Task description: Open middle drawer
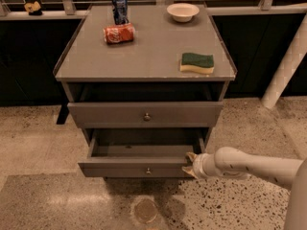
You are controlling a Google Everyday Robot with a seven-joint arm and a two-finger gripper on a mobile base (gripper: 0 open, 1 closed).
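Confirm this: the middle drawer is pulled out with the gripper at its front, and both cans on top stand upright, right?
Not quite. The camera view shows only the blue can upright; the red can lies on its side. The middle drawer is pulled out, with the gripper at its front.

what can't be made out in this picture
Camera view:
- Below the middle drawer: hidden by its pulled-out front.
- Upper drawer inside: lost in shadow under the cabinet top.
- Gripper, at the middle drawer's right front corner: whether it touches the drawer cannot be told; the arm is cut off by the right edge.
- Blue can: label too small to read.
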